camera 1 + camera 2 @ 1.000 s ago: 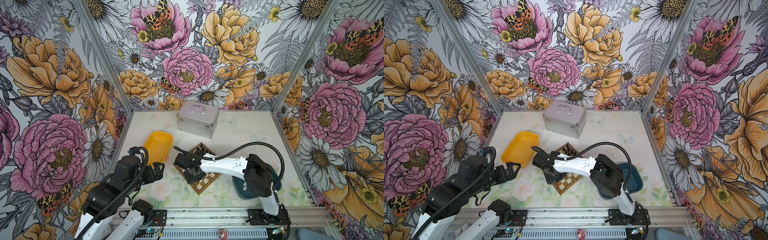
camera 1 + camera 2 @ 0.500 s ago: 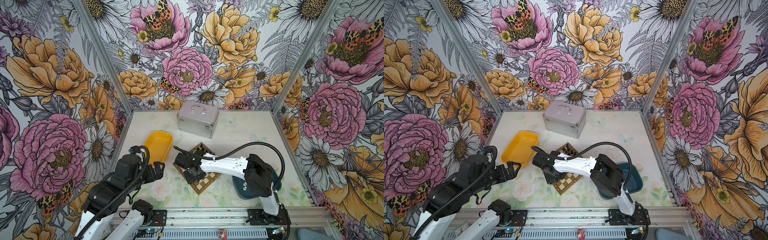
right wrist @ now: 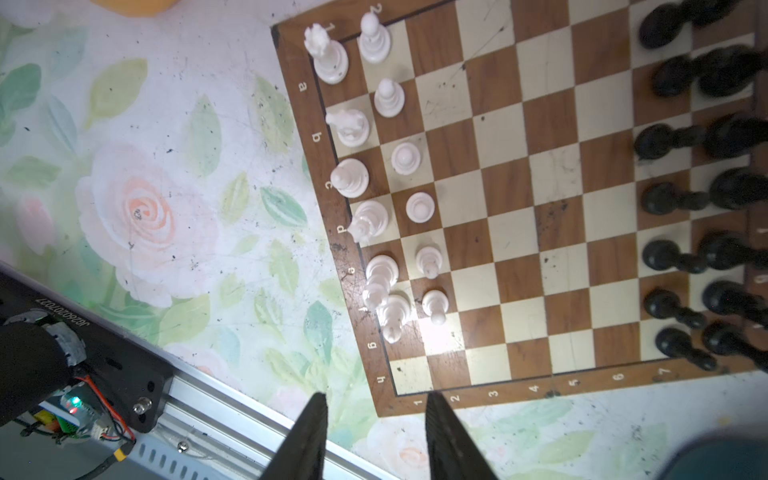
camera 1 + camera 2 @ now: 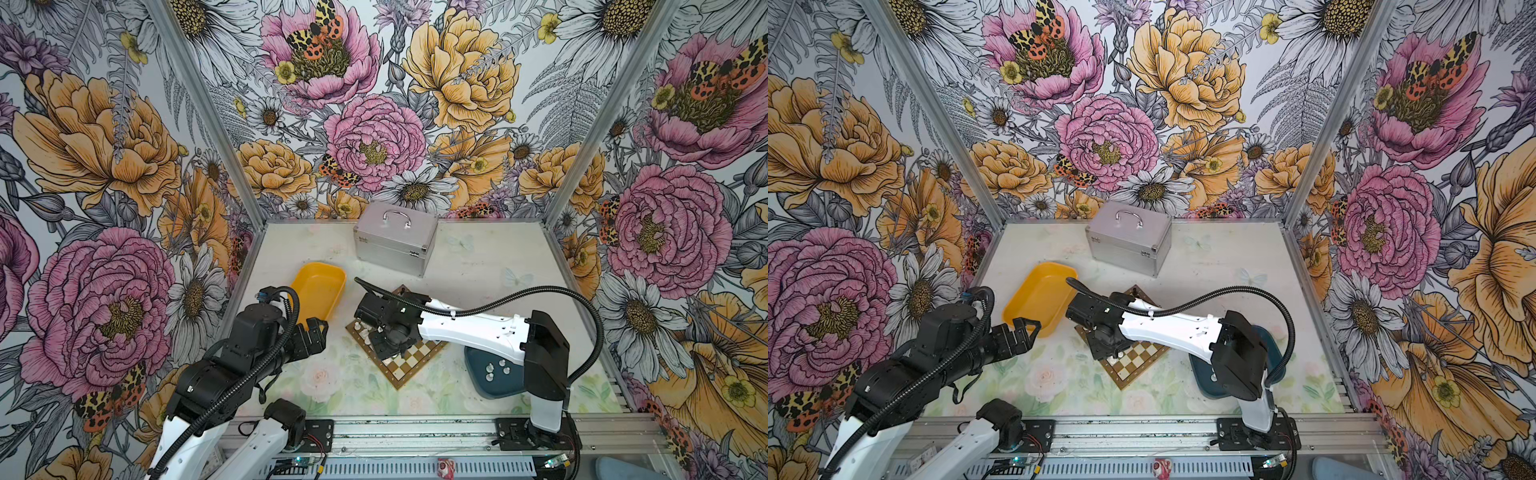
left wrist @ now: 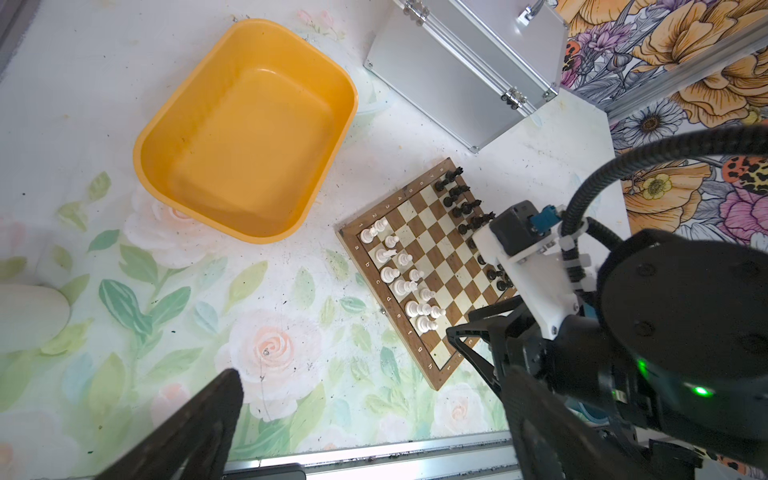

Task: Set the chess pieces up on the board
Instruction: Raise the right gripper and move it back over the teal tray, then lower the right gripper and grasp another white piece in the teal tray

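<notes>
The board (image 3: 519, 208) lies turned on the table, and it shows in both top views (image 4: 411, 361) (image 4: 1138, 361). White chess pieces (image 3: 374, 216) stand in two rows along one edge, black chess pieces (image 3: 685, 199) along the opposite edge. My right gripper (image 3: 376, 415) hovers over the board's near corner, open, with nothing between its fingers (image 3: 309, 440). In a top view it (image 4: 387, 351) hides much of the board. My left gripper (image 5: 374, 415) (image 4: 316, 332) hangs wide open and empty left of the board. A few white pieces (image 4: 496, 368) lie in the dark teal tray (image 4: 486, 384).
An empty yellow tray (image 4: 320, 291) (image 5: 245, 129) sits left of the board. A silver case (image 4: 392, 241) (image 5: 465, 70) stands behind it. The right arm's black cable (image 4: 519, 295) arcs over the table. A metal rail (image 4: 415, 428) runs along the front edge.
The right gripper's jaws have parted from nearly shut to open. The left arm has stayed almost where it was, but the right arm's elbow has shifted to the right.
</notes>
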Available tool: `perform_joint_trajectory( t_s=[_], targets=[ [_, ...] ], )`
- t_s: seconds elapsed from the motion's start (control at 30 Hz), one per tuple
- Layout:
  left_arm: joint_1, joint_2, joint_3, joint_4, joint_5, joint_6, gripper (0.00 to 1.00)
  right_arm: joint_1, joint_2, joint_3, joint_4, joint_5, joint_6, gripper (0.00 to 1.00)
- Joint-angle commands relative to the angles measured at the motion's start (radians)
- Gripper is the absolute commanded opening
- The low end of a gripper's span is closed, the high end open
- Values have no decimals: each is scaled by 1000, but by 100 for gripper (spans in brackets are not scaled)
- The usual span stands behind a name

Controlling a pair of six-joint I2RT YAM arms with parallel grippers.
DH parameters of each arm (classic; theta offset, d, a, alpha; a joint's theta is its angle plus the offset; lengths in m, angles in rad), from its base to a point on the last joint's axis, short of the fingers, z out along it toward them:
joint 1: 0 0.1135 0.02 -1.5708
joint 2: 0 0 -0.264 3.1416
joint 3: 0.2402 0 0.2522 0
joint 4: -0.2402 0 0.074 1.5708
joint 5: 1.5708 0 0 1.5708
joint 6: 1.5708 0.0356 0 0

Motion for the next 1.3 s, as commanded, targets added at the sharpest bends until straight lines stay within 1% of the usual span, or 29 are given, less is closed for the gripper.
perform_joint_trajectory(
  t_s=[0.0, 0.13, 0.3, 0.4, 0.53, 0.67, 0.77, 0.83, 0.87, 1.03, 1.17, 1.27],
  targets=[
    [14, -10, 13, 50, -35, 31, 99, -22, -52, 47, -49, 20, -24, 42],
    [21, 10, 19, 84, -26, 52, 99, -55, -92, 61, -63, 33, -30, 43],
    [46, 41, 17, 134, 13, 74, 99, -105, -139, 57, -81, 67, -43, 44],
    [75, 59, 24, 155, 40, 92, 99, -139, -157, 66, -100, 84, -56, 44],
    [128, 78, 31, 169, 74, 114, 99, -192, -164, 115, -142, 105, -85, 45],
    [192, 86, 23, 188, 150, 120, 99, -246, -154, 181, -209, 140, -122, 47],
    [235, 86, 8, 212, 226, 115, 99, -297, -165, 177, -237, 166, -129, 46],
    [254, 87, 1, 224, 271, 111, 99, -311, -201, 126, -240, 185, -118, 45],
    [253, 87, 0, 230, 280, 110, 99, -337, -222, 89, -239, 197, -107, 45],
    [188, 90, -59, 280, 314, 116, 99, -348, -377, -168, -223, 247, -6, 45],
    [174, 120, -68, 307, 346, 74, 99, -357, -525, -381, -169, 240, 85, 45],
    [160, 132, -69, 351, 341, 26, 99, -383, -635, -527, -133, 213, 151, 44]
  ],
)
